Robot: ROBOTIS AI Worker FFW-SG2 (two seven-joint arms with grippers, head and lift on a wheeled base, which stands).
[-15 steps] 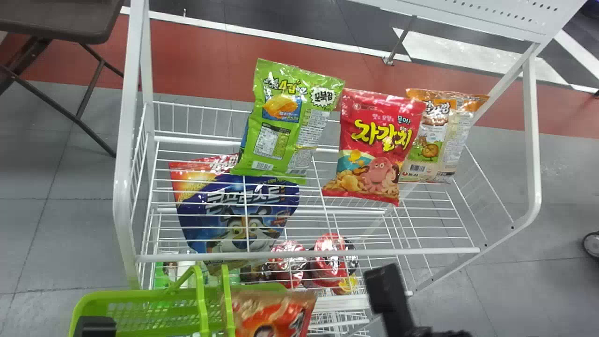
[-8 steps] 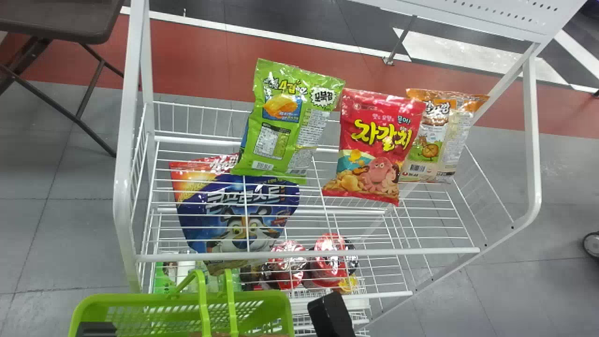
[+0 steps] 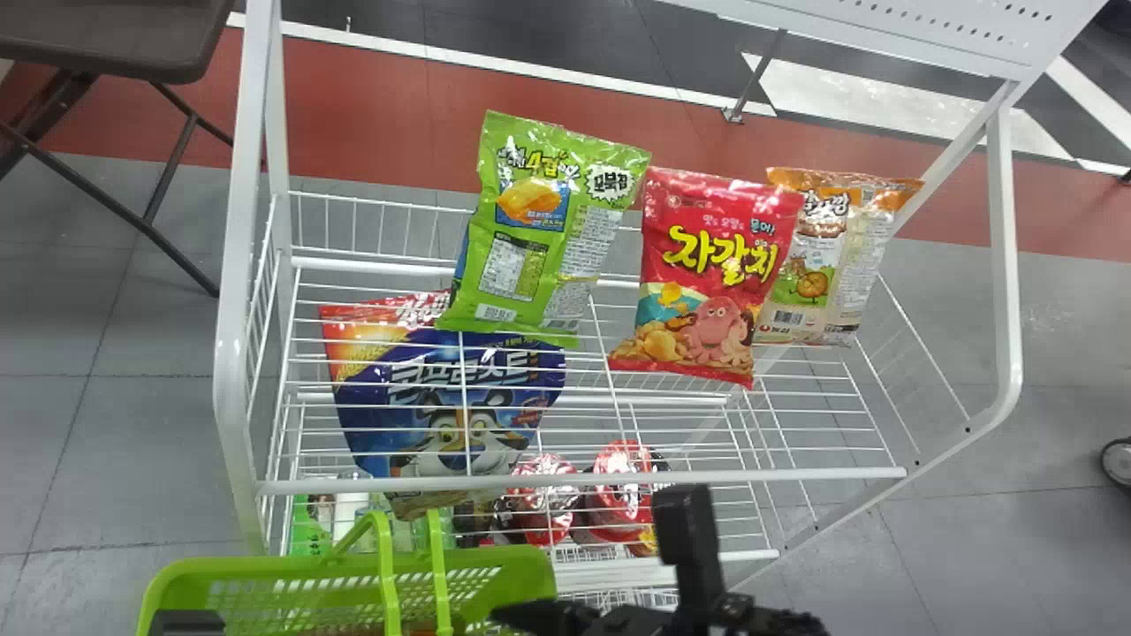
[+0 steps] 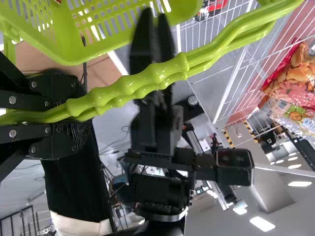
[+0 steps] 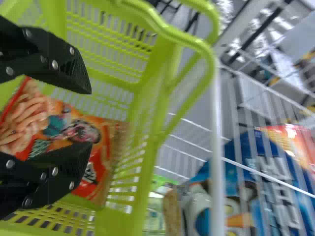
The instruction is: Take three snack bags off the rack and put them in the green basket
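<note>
My right gripper [image 3: 535, 614] is at the right end of the green basket [image 3: 521, 565]. In the right wrist view the gripper [image 5: 91, 118] stands open over an orange-red snack bag [image 5: 101, 132] lying inside the basket. At the head view's lower left shows part of my left gripper [image 3: 187, 622]; in its wrist view the left gripper [image 4: 81, 117] is shut on the basket's handles [image 4: 128, 86]. A green bag [image 3: 539, 230], a red bag [image 3: 707, 274] and an orange-and-cream bag [image 3: 826, 256] hang on the rack [image 3: 618, 479].
A blue cereal bag [image 3: 451, 406] lies under the rack's upper wire shelf, with red cups [image 3: 618, 495] lower down. White posts [image 3: 231, 353] frame the rack's sides. A brown folding table [image 3: 115, 40] stands at the far left.
The orange-red bag has dropped from the basket's right end down into it, and my right gripper has come off it. That arm moved left and down, then its wrist swung back up and right.
</note>
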